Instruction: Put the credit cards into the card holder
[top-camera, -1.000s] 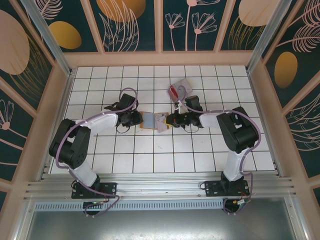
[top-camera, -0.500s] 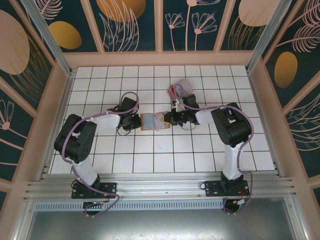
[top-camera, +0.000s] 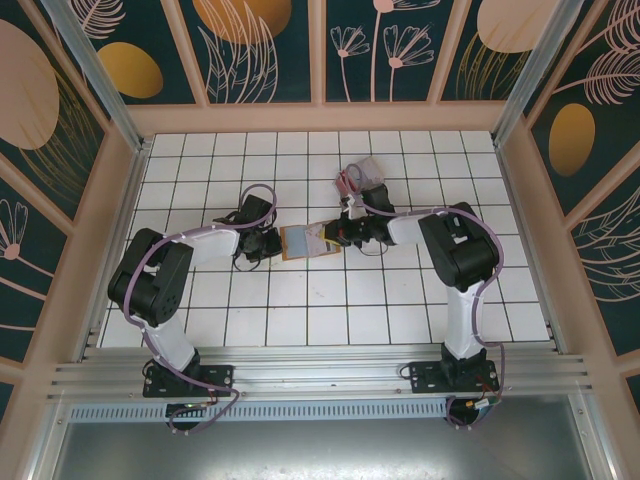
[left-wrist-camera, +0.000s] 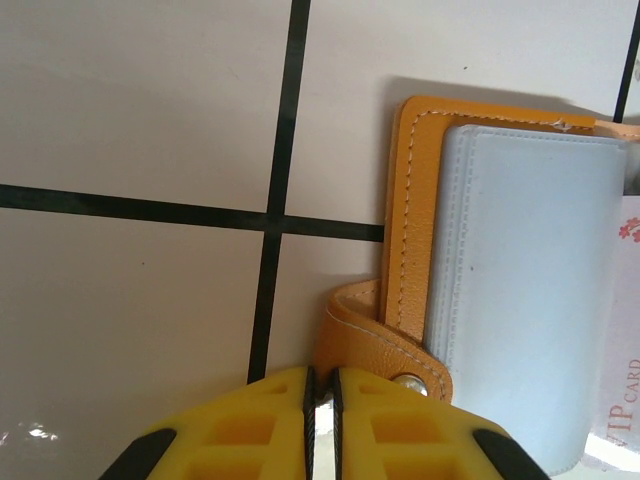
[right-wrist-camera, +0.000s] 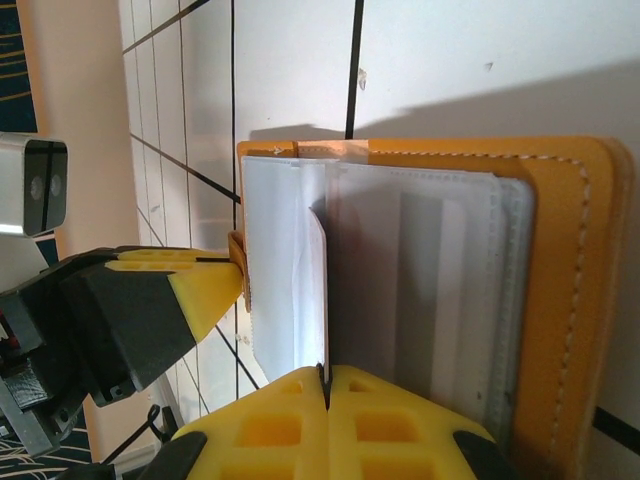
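The orange card holder (top-camera: 298, 241) lies open on the white tiles, its grey inner sleeves (left-wrist-camera: 520, 300) facing up. My left gripper (left-wrist-camera: 322, 372) is shut on the holder's orange snap strap (left-wrist-camera: 375, 335) at its left edge. My right gripper (right-wrist-camera: 325, 372) comes from the right, shut on a whitish credit card (right-wrist-camera: 321, 290). The card stands on edge over the sleeves of the card holder (right-wrist-camera: 575, 300). Its printed face (left-wrist-camera: 628, 330) shows at the right of the left wrist view. From above, the two grippers (top-camera: 274, 243) (top-camera: 333, 235) face each other across the holder.
A clear plastic box (top-camera: 358, 177) with something red inside sits two tiles behind the right gripper. Wooden walls ring the tiled floor. Open tiles lie in front of the holder and to the far left and right.
The left jaws have shut on the holder's strap. The right gripper has carried the card leftward over the holder.
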